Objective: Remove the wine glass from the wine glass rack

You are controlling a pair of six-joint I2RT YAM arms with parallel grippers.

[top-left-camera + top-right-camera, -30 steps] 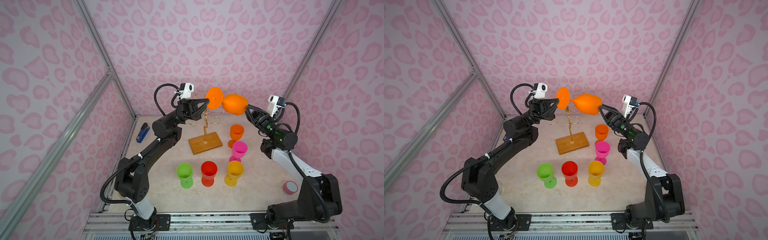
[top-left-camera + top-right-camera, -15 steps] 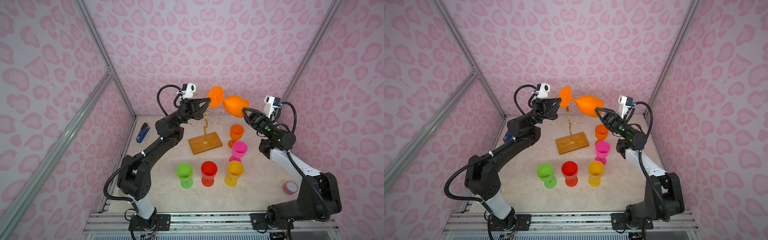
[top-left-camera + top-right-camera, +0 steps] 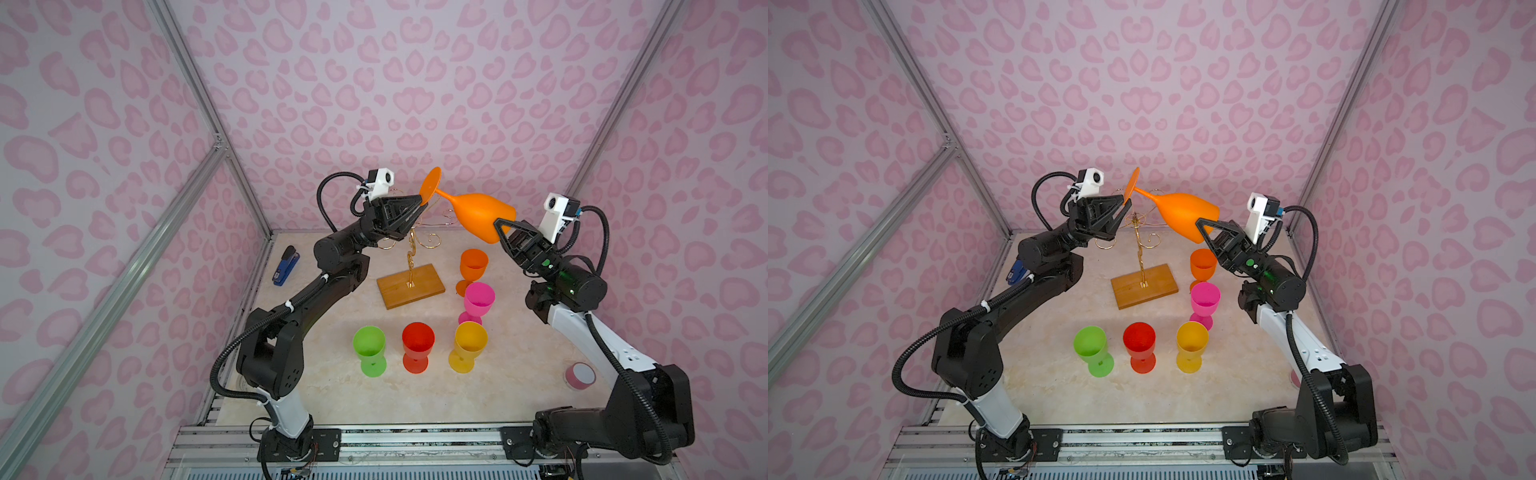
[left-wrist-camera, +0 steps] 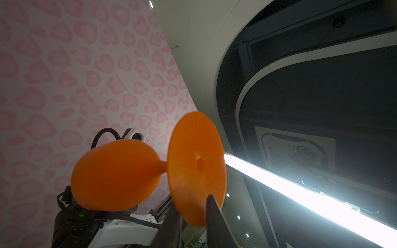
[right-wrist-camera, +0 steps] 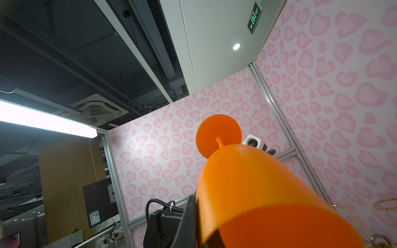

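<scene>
Foreground: I am seeing a green cup (image 3: 369, 347), a red cup (image 3: 417, 343) and a yellow cup (image 3: 469, 343) standing in a row at lower centre in both top views, well apart from the work.
Rack: The rack (image 3: 424, 286) is sitting at frame centre on its wooden base, with its gold curls just under the raised glass.
Right gripper: The right gripper (image 3: 500, 227) is pinching the bowl wall at the rim, jaws closed tight on it, right of centre.
Left gripper: The left gripper (image 4: 191, 212) is straddling the lower edge of the foot with a narrow gap. I cannot tell whether it is gripping or only flanking it.
Glass, place: The wine glass (image 3: 478, 210) is hanging on its side in the air, upper centre, bridging the two grippers. I am judging it clear of the curls.
Handling: I am reading it as light, stiff moulded plastic, smooth and likely slippery. A drop should not shatter it, but a one-sided rim pinch may be letting it swing.
Where to hold: I am favouring the bowl wall near the rim, as the right gripper has it, or the thin stem.
Looks: It is showing as plain opaque orange, with a long tulip bowl, a short stem and a flat round foot with a small centre dimple.
</scene>
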